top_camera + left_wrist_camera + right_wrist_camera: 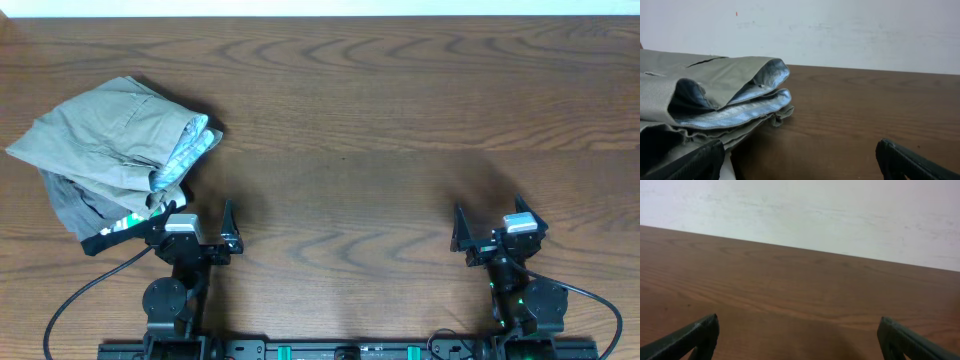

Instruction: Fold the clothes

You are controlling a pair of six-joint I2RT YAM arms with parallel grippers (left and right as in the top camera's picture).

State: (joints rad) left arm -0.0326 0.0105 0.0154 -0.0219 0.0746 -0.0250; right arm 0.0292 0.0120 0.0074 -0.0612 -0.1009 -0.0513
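Step in hand: none begun, by the look of it; wrinkled pale khaki-green cotton shorts [105, 135] heaped and unfolded, striped blue-white waistband lining [752, 92] gaping open.
Clothes: just ahead and to the left of the left gripper [197, 232], apart from its tips; well apart from the right gripper [497, 232].
Underneath: darker grey garment with black waistband [85, 210], partly covered.
Left fingers: spread wide, pinching nothing.
Right fingers: spread wide, pinching nothing.
Next move: likely reaching for a hem, dragging the heap clear of the grey garment, flattening before any fold.
Surface: dark brown wood-grain table [380, 150], bare ahead of the right fingertips.
Room: plain white wall [805, 210] beyond the far edge.
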